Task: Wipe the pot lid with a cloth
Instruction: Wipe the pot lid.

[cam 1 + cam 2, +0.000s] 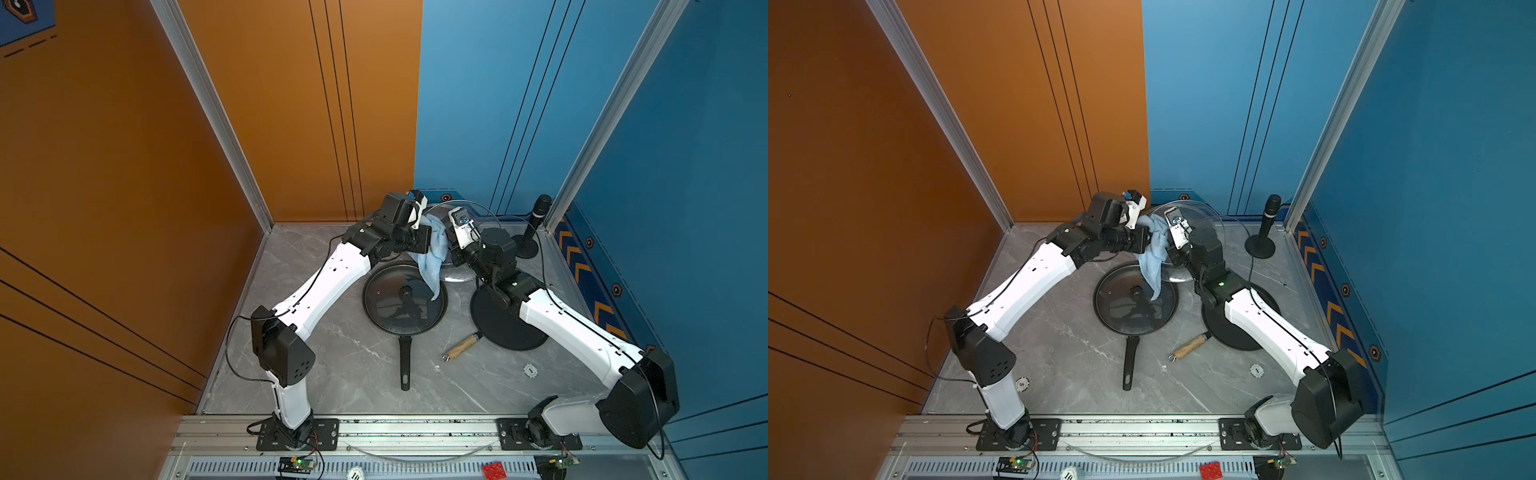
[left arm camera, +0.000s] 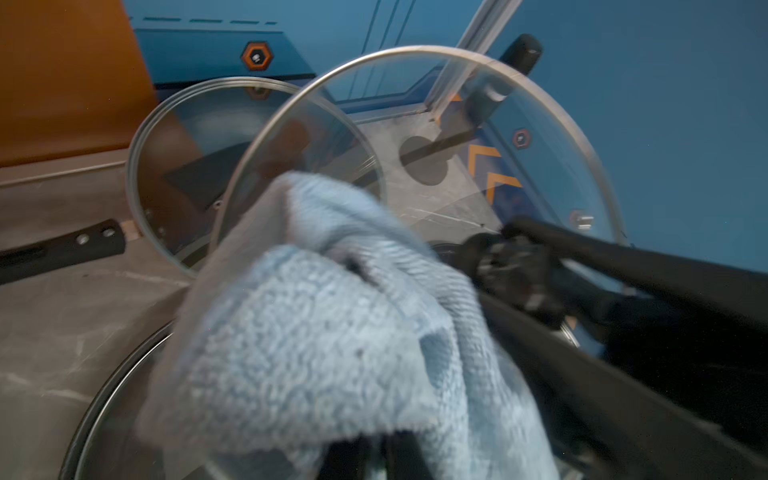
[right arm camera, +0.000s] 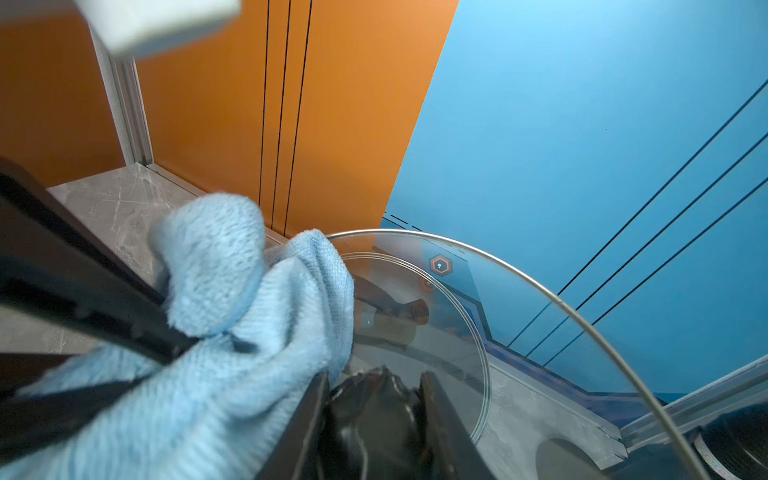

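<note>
My right gripper [image 3: 374,399] is shut on the black knob of a clear glass pot lid [image 3: 540,332], which it holds tilted above the table. The lid [image 1: 457,274] shows behind both wrists in both top views. My left gripper [image 2: 390,457] is shut on the light-blue cloth [image 2: 311,332]. The bunched cloth [image 3: 249,332] rests against the lid's face on the same side as the knob. Its loose end [image 1: 434,266] hangs down toward the pan below. In both top views the two grippers [image 1: 428,237] [image 1: 455,258] stand close together, with the cloth [image 1: 1152,257] between them.
A black frying pan [image 1: 368,307] with its own glass lid lies under the hanging cloth, handle [image 1: 405,361] pointing forward. Another glass lid [image 2: 187,166] stands just behind the held one. A flat black griddle [image 1: 498,332] with wooden handle [image 1: 461,347] lies right, a microphone stand [image 1: 536,224] behind it.
</note>
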Robot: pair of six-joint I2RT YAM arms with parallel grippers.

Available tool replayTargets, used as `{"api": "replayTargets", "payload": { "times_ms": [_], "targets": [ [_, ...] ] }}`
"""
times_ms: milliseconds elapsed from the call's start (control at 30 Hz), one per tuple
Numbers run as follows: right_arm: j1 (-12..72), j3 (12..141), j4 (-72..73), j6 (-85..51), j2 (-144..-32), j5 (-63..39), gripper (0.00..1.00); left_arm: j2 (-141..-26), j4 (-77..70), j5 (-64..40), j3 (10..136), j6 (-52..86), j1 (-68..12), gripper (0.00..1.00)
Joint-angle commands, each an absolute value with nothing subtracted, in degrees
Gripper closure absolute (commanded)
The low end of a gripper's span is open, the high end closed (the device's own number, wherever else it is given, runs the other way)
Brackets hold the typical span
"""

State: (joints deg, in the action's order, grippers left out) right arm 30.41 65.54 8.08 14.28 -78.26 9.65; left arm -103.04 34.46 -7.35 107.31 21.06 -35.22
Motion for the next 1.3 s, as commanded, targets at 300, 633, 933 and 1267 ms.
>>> {"api": "replayTargets", "payload": {
  "times_ms": [300,633,933,1267],
  "targets": [
    [27.16,66.44,16.48,1.32,-73.55,17.19,1.0,-92.68,38.34,10.4,107.23,11.46,-41.46,1.0],
    [28.04,72.57,22.1,-13.01,-81.73,17.05,1.0,-103.1,36.62,3.67,119.61,10.34,-47.41,1.0],
    [26.05,69.05,22.24,-12.95,-74.5,13.46,1.0,-101.24,35.99,7.26,107.55,17.4,-41.55,1.0],
    [26.19,69.07,13.73,0.84,-70.39,5.51,1.0,-88.73,36.03,16.78,100.97,15.73,-33.77,1.0]
  ]
}}
